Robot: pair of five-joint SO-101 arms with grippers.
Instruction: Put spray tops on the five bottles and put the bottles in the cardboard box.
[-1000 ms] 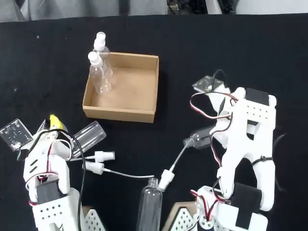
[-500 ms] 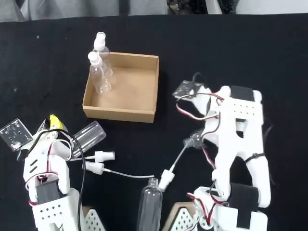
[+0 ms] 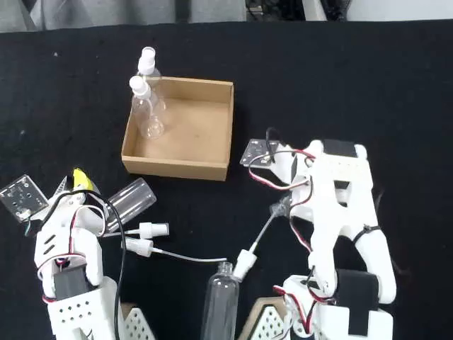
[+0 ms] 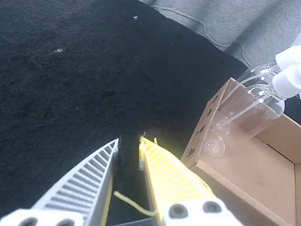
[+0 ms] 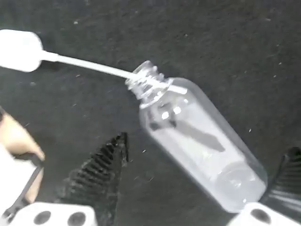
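The cardboard box (image 3: 212, 134) (image 4: 263, 169) has two capped bottles (image 3: 145, 106) (image 4: 249, 106) standing at its far left corner. A bare bottle (image 5: 197, 141) lies between the open fingers of my right gripper (image 5: 208, 143) (image 3: 289, 205), with the tube of a loose spray top (image 3: 244, 263) (image 5: 19, 49) poking into its neck. Another open bottle (image 3: 221, 301) sits at the front, and a third (image 3: 131, 198) lies beside my left gripper (image 3: 73, 181) (image 4: 129, 140), whose fingers are nearly together and hold nothing. Two more spray tops (image 3: 148, 237) lie near that arm.
A long thin tube (image 3: 191, 258) trails across the black table between the two arms. Grey cloth (image 4: 244, 23) edges the table's far side. Bare table stretches to the right of the box and behind it.
My right arm has swung left, towards the box, and now hangs over the lying bottle, hiding most of it in the high view. The left arm and the other things have stayed put.
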